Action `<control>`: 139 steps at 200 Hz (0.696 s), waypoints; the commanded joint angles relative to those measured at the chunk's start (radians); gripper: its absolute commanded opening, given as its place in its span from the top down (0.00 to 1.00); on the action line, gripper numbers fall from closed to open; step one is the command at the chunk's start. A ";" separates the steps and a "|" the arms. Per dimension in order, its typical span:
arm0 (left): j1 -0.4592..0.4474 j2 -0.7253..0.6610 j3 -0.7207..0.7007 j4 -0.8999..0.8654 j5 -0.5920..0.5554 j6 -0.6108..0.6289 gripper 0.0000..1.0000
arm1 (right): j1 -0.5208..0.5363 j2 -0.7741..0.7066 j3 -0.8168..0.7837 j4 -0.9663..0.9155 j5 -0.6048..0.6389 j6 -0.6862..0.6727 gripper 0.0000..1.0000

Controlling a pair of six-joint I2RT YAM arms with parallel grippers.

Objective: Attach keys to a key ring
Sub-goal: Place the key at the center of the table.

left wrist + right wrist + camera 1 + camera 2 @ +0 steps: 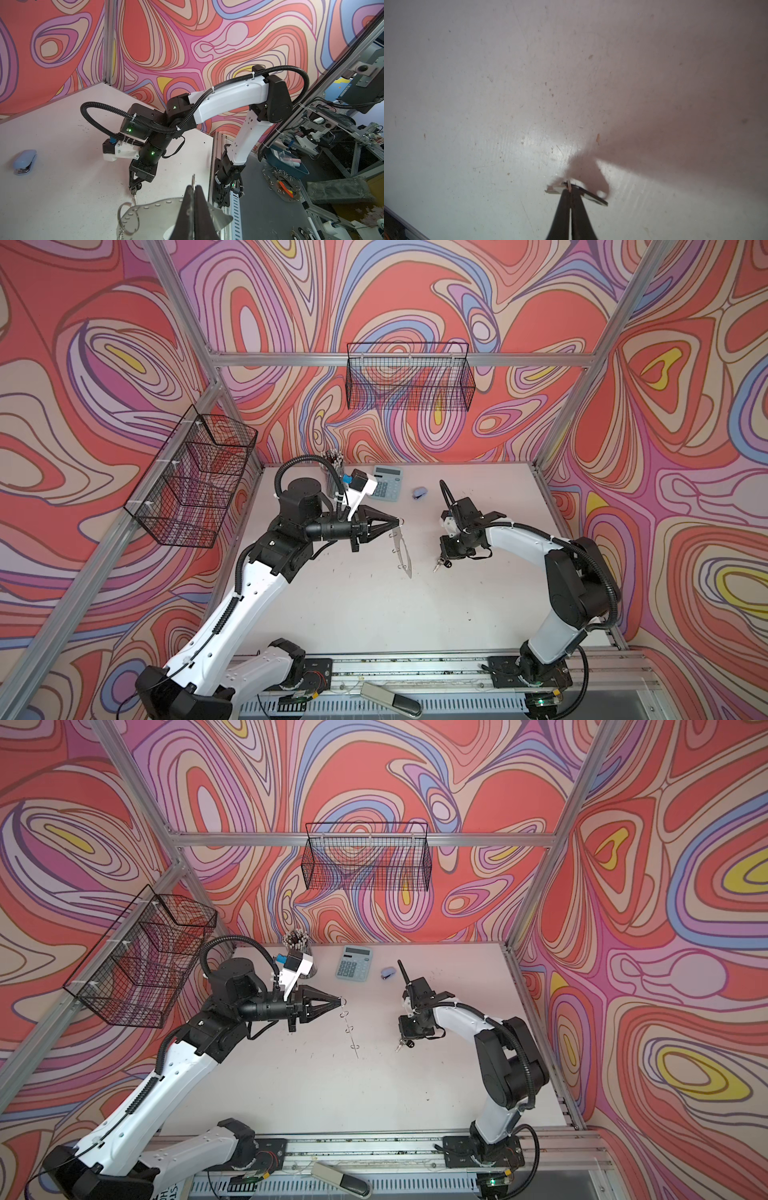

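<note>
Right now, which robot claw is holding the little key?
The right gripper, pointing down at the table, pinches the keys. The left gripper is shut on the key ring instead.

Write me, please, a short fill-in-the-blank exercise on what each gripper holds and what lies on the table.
1. The left gripper is shut on the ____.
2. The right gripper is shut on the ____.
3. The stapler lies on the table beside the ____.
Missing words: key ring; keys; calculator.
</note>
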 commanded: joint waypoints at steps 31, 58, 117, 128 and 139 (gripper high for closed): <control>0.006 -0.013 -0.009 0.033 0.022 0.007 1.00 | 0.008 -0.054 -0.100 0.244 0.066 0.182 1.00; 0.007 -0.013 -0.009 0.033 0.021 0.007 1.00 | 0.021 -0.182 -0.188 0.382 0.185 0.272 1.00; 0.011 -0.014 -0.012 0.045 0.028 -0.003 1.00 | 0.052 -0.234 -0.298 0.422 0.191 0.306 1.00; 0.010 -0.014 -0.012 0.045 0.027 -0.004 1.00 | 0.067 -0.239 -0.331 0.424 0.192 0.311 1.00; 0.012 -0.014 -0.013 0.045 0.026 -0.004 1.00 | 0.090 -0.250 -0.361 0.419 0.211 0.311 1.00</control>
